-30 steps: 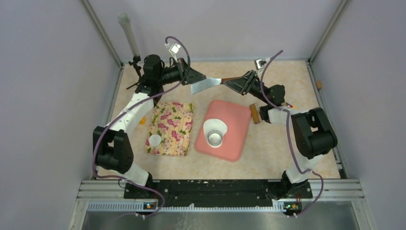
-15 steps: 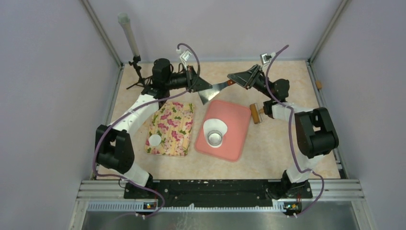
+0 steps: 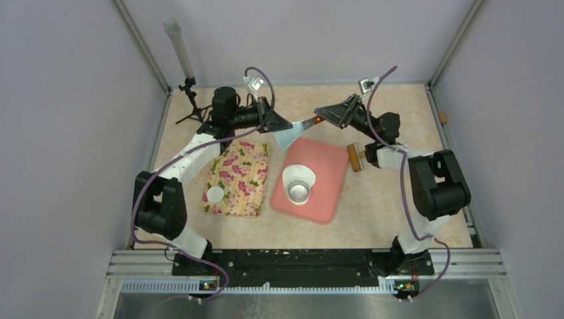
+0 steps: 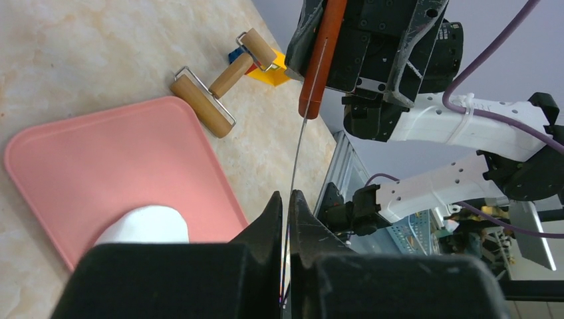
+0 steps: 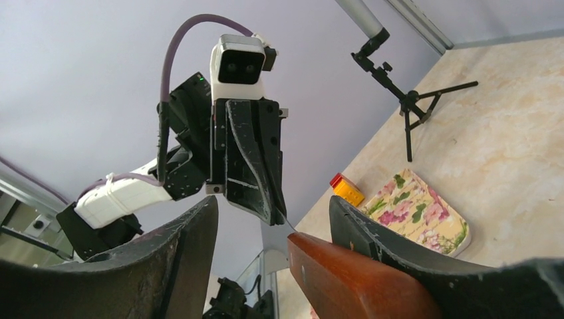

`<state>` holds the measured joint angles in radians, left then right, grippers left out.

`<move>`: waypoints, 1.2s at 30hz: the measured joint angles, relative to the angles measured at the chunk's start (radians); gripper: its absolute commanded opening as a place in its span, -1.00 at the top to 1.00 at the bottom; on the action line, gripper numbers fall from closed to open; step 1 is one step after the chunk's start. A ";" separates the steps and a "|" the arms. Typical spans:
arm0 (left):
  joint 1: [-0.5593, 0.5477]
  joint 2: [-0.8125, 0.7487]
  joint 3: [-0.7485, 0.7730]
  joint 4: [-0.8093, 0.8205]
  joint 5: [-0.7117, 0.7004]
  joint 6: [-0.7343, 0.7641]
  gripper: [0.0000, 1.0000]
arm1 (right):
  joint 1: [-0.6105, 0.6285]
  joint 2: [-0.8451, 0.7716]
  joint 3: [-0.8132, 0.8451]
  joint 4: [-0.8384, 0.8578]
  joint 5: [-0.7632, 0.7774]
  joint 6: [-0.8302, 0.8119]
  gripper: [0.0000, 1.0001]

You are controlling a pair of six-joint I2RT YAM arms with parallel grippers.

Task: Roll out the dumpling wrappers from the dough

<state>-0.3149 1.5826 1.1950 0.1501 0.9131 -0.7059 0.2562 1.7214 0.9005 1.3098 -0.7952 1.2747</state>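
The board (image 3: 312, 179) is salmon pink, on a beige marbled table (image 3: 372, 222). On the board sit white dough (image 3: 297, 171) and a silver ring cutter (image 3: 299, 193). Left of the board, a cream cloth (image 3: 238, 176) with pink flowers and green leaves bears a white dumpling wrapper (image 3: 215, 194). Behind the board, the scraper (image 3: 287, 136) has a steel-grey blade and a red-brown handle.

The cloth (image 3: 243, 169), a wrapper (image 3: 215, 195) on it, lies left of the board (image 3: 329, 179). The cutter (image 3: 299, 193) sits on the dough (image 3: 298, 173) on the board, the roller (image 3: 354, 157) to its right, and the scraper (image 3: 286, 137) over its far edge.
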 measured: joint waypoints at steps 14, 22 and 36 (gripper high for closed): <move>0.058 -0.008 -0.069 0.099 0.046 -0.113 1.00 | 0.036 0.000 -0.026 -0.019 0.056 -0.003 0.49; 0.060 -0.010 -0.071 0.128 0.066 -0.134 0.63 | 0.038 0.000 -0.026 -0.043 0.087 -0.015 1.00; 0.105 0.064 0.078 -0.210 -0.210 0.090 -0.97 | 0.037 -0.279 0.241 -1.012 0.083 -0.897 1.00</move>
<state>-0.2104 1.6463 1.2728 -0.0597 0.7033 -0.6163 0.2928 1.4422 1.1412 0.2977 -0.7124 0.3779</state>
